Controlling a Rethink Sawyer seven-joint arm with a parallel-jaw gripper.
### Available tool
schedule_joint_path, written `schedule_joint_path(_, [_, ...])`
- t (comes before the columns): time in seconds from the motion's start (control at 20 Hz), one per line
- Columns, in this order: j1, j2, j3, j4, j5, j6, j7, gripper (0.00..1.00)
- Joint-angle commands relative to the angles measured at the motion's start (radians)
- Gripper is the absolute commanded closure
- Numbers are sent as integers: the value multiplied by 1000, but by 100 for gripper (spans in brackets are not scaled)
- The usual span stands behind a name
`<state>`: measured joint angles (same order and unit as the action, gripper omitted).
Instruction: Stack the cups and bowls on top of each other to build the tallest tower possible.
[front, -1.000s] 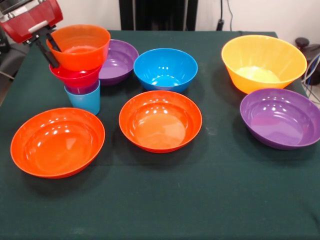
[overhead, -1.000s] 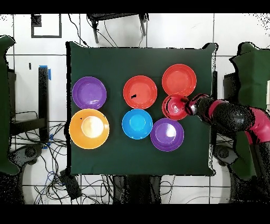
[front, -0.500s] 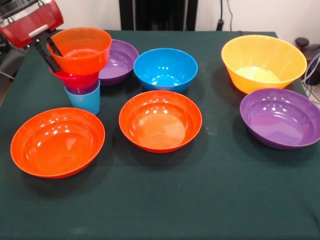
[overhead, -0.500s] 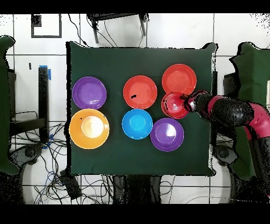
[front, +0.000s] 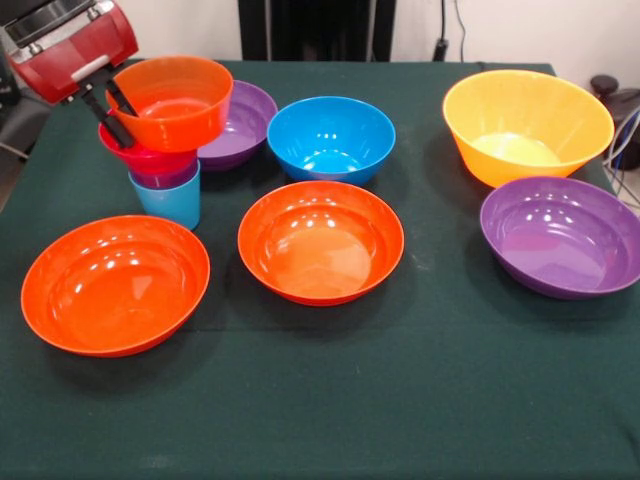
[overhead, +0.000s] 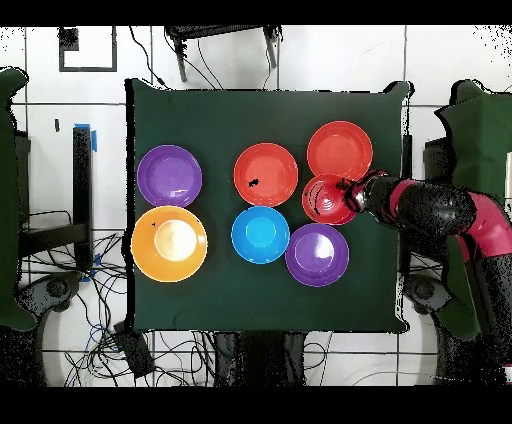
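Atop the tower (front: 160, 140), glossy small orange bowl (front: 172, 100), tilted

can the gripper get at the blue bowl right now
Probably not yet: the gripper has its jaws shut on the small orange bowl atop the tower. The blue bowl itself sits uncovered.

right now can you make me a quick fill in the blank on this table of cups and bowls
1. The lowest piece of the tower is a light ____ cup.
2. The gripper has its fingers on the rim of the small ____ bowl atop the tower.
3. The blue bowl sits behind a wide ____ bowl.
4. The yellow-orange bowl stands behind a wide ____ bowl.

Missing words: blue, orange, orange-red, purple
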<state>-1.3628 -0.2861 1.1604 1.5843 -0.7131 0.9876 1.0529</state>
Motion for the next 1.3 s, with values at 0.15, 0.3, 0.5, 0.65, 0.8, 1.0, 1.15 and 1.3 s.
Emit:
schedule_joint_path(0.15, [57,37,-58,-81,-16,96,-377,100])
schedule_joint_path(0.3, [61,46,-62,-99,-16,110,-400,100])
schedule_joint_path(0.5, [63,49,-61,-114,-20,120,-419,100])
schedule_joint_path(0.65, [63,55,-60,-123,-22,120,-428,100])
schedule_joint_path(0.8, [65,55,-61,-129,-24,124,-433,100])
schedule_joint_path(1.0, [66,56,-68,-129,-19,129,-436,100])
schedule_joint_path(1.15, [64,58,-73,-131,-18,129,-447,100])
schedule_joint_path(1.3, [62,57,-78,-126,-13,128,-451,100])
